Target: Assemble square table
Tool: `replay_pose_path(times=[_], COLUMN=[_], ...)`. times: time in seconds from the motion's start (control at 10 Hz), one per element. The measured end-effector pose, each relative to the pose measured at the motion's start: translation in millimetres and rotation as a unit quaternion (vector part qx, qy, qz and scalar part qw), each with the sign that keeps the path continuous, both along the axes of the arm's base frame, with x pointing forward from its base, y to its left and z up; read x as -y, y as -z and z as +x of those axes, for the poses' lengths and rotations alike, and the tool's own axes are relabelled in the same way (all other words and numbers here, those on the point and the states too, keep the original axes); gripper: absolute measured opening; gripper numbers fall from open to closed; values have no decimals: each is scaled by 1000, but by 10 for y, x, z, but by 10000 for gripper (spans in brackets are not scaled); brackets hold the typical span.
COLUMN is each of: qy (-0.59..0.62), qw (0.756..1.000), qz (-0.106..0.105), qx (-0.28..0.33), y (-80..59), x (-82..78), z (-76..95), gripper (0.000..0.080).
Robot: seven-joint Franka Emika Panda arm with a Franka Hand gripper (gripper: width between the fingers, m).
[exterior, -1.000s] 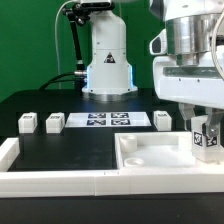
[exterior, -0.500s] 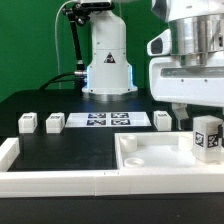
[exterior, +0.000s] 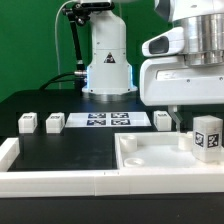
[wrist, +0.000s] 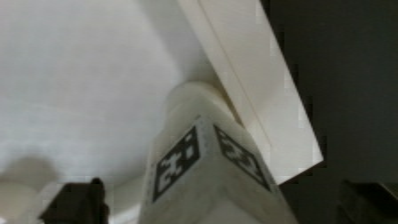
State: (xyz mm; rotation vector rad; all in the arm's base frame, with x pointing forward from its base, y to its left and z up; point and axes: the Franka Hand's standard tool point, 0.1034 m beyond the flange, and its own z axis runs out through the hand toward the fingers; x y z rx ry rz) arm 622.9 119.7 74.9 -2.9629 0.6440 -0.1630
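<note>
Nearest in the exterior view, a long white border bar [exterior: 60, 181] runs across the front, and a second bar [exterior: 8, 150] turns back along the exterior view's left. Just behind the front bar lies the square tabletop [exterior: 150, 160], a white slab with a raised rim, flat on the black table [exterior: 70, 148].

One tagged leg [exterior: 208, 136] stands upright in the tabletop's near corner on the exterior view's right, with its black-and-white tag facing the camera. The wrist view looks down this leg [wrist: 205, 165], close beside the slab's rim [wrist: 249, 70].

The gripper [exterior: 203, 112] hangs above the leg with its jaws spread wide and holds nothing. In the wrist view the dark fingertips [wrist: 80, 203] stand clear on either side of the leg. The arm's bulky white hand fills the upper corner on the exterior view's right and hides what lies behind it.

Farther back, three loose legs [exterior: 27, 122] [exterior: 54, 123] [exterior: 162, 120] stand in a row. The marker board [exterior: 108, 121] lies flat between the second and third. The third sits just below the hand. Farthest back rises the robot's white base [exterior: 108, 60].
</note>
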Motion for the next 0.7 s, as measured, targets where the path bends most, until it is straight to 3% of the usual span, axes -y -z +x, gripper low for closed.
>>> replay_pose_path(times=[0.7], qy=[-227], qw=[973], qz=[-38], qx=[16], y=[0], x=[44], z=[9], gripper=[649])
